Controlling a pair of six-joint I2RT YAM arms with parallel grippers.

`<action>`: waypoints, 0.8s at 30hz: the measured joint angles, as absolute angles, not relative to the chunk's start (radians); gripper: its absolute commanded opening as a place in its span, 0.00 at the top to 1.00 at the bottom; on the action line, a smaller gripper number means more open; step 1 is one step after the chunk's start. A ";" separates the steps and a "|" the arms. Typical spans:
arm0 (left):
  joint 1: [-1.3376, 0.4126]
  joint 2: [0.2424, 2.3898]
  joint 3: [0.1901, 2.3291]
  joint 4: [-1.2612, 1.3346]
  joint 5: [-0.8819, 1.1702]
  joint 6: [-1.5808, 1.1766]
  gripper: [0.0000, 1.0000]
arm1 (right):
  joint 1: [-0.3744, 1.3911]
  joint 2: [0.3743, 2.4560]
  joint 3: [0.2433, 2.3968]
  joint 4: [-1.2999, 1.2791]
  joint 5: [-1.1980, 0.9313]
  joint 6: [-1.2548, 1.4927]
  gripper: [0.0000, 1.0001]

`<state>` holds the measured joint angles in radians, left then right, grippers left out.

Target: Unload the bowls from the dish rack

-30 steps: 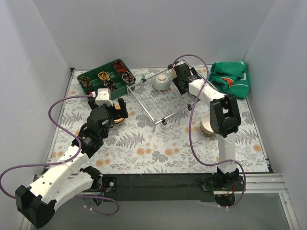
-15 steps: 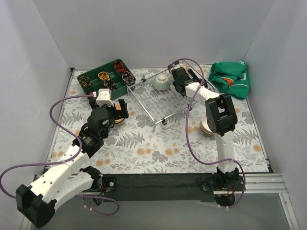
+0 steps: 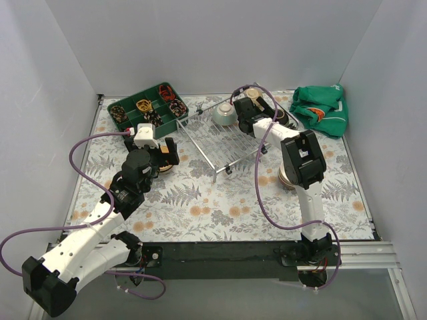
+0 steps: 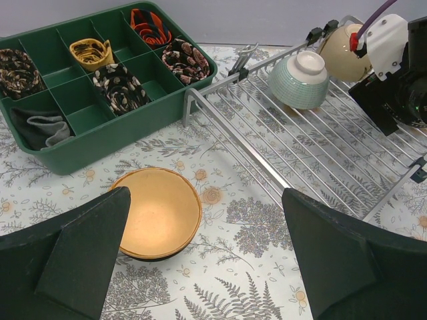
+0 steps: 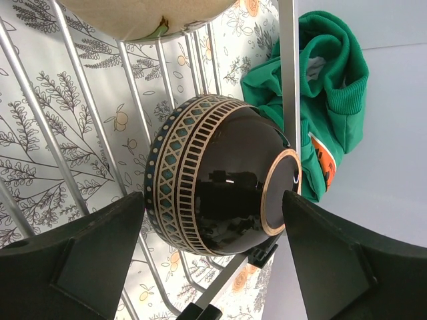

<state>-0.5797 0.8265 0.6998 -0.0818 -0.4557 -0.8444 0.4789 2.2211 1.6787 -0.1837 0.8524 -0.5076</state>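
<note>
Dish rack mid-table. Right gripper spread wide, 1 dark bowl on its side between the fingers, at the rack's rim bar. Left gripper wide, above tan bowl lying just outside the rack's edge. Mint bowl inverted near the far rim.

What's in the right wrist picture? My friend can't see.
A shiny dark bowl with a patterned band lies on its side on the dish rack, between the open jaws of the right gripper. A beige bowl is above, green cloth at right.
</note>
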 measured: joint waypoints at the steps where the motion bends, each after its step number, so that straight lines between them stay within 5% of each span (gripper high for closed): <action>1: -0.580 0.826 0.700 -0.082 -0.456 -0.844 0.02 | 0.479 2.221 1.679 -0.183 0.852 -0.509 0.07; 16: -0.580 0.826 0.698 -0.081 -0.447 -0.844 0.02 | 0.471 2.240 1.726 -0.259 0.802 -0.516 0.11; 24: -0.580 0.826 0.698 -0.081 -0.445 -0.844 0.02 | 0.484 2.273 1.758 -0.276 0.862 -0.516 0.22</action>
<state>-0.5797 0.8265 0.6975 -0.0814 -0.4446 -0.8444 0.4835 2.2730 1.7576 -0.2756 0.8623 -0.5163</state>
